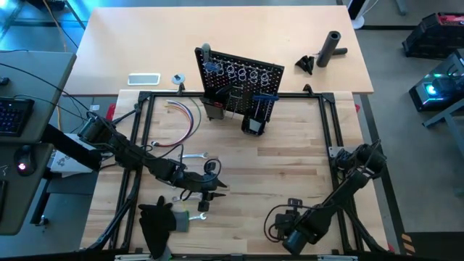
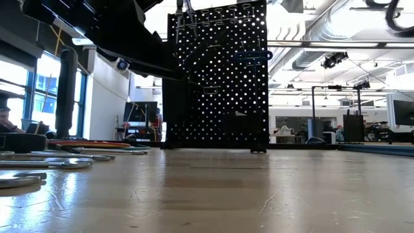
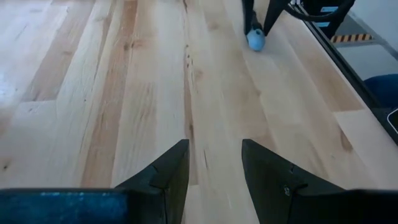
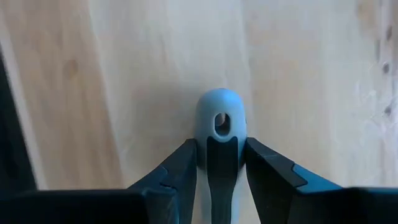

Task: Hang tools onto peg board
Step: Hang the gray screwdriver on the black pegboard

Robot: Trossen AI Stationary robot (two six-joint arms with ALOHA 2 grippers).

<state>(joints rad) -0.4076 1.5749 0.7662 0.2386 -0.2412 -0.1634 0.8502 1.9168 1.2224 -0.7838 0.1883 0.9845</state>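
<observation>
The black peg board [image 1: 239, 76] stands upright at the table's far middle, with silver rings near its top and a few tools hanging on it; in the low view the peg board [image 2: 220, 77] shows from the front. A blue-handled tool [image 4: 221, 124] is near the front right, held in my right gripper [image 4: 222, 144], which points down. My left gripper [image 3: 214, 146] stands open above bare wood at the front left, beside silver wrenches [image 1: 193, 156] on the table. My right gripper has the blue-handled tool's handle between its two fingers, just behind the rounded end with the hanging hole [image 4: 221, 123]. The fingers [image 4: 186, 163] come from above and lie across the handle, against its two sides. The tool moves with the gripper.
A black glove-like cloth [image 1: 156, 221] lies at the front left and coloured wires [image 1: 185, 116] left of the board. A black cylinder [image 1: 331, 47] and a white flat object [image 1: 143, 79] sit on the far table. Black frame rails [image 1: 326, 116] border the work area.
</observation>
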